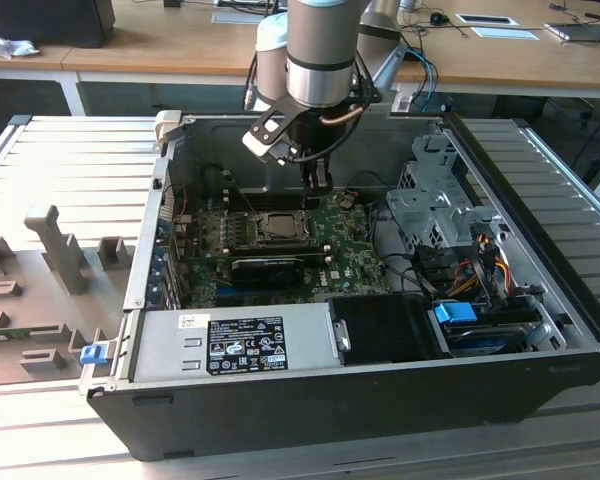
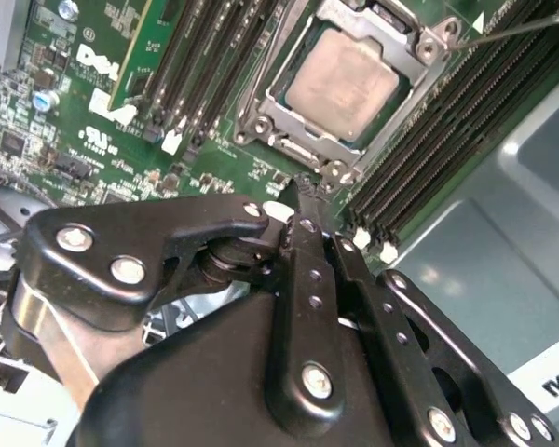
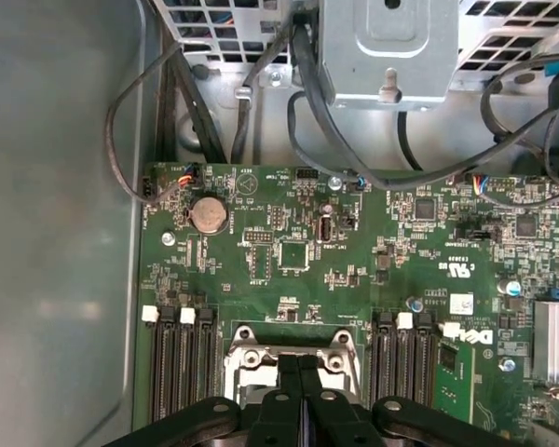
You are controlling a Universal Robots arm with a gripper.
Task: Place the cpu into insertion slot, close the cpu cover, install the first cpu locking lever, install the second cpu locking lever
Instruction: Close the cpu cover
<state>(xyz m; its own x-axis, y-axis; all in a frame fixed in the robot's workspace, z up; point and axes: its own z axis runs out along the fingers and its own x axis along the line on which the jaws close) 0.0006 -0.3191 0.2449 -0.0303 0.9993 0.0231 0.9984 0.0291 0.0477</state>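
- The black two-fingered gripper [image 2: 303, 186] hangs just beside the socket. Its fingers [image 3: 287, 400] are pressed together and grip nothing.
- The pale silvery square cpu [image 2: 343, 82] lies flat in the black-rimmed square insertion slot [image 2: 312, 128] on the green motherboard [image 3: 261, 242].
- The grey metal cpu cover frame [image 2: 261, 121] surrounds the chip's edges.
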